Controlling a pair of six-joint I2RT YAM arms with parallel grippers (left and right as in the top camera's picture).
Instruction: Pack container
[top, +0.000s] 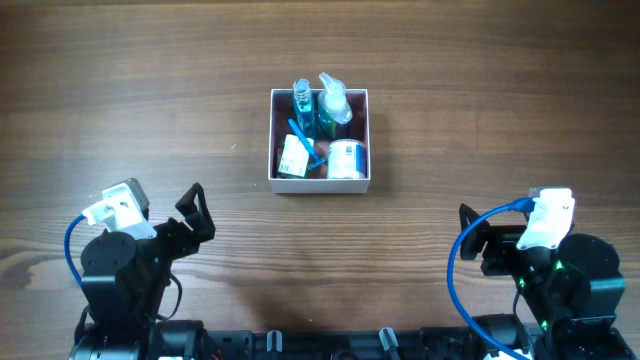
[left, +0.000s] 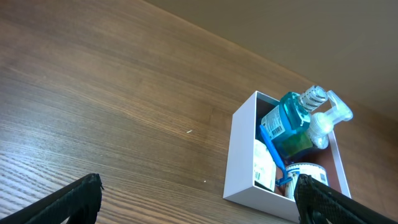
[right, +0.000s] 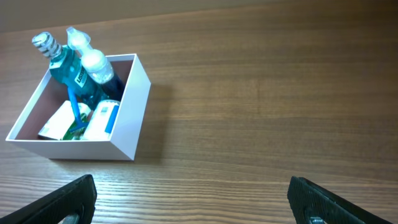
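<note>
The container (top: 320, 186) is seen at the upper middle of the overhead frame, standing flat on the wooden table (top: 500, 100), well apart from both arms. It is already filled: a blue bottle (top: 302, 100) and a pump bottle (top: 333, 105) are propped along its far wall, a blue-handled stick (top: 303, 140) is laid slantwise across the middle, and a small white packet (top: 292, 157) and a white tub (top: 347, 160) are lodged against the near wall. No further item to be packed is seen in any view, so the packing is judged to be at or near its end. Little is called for next beyond keeping the arms parked, unless something out of view is to be fetched. The left gripper (top: 197, 213) is held at the lower left of the overhead frame and the right gripper (top: 474, 240) at the lower right. In both wrist views the fingers are spread wide to the bottom corners, with bare wood between them and, in the left one, the container's near corner as well. Nothing is held or touched by either.
</note>
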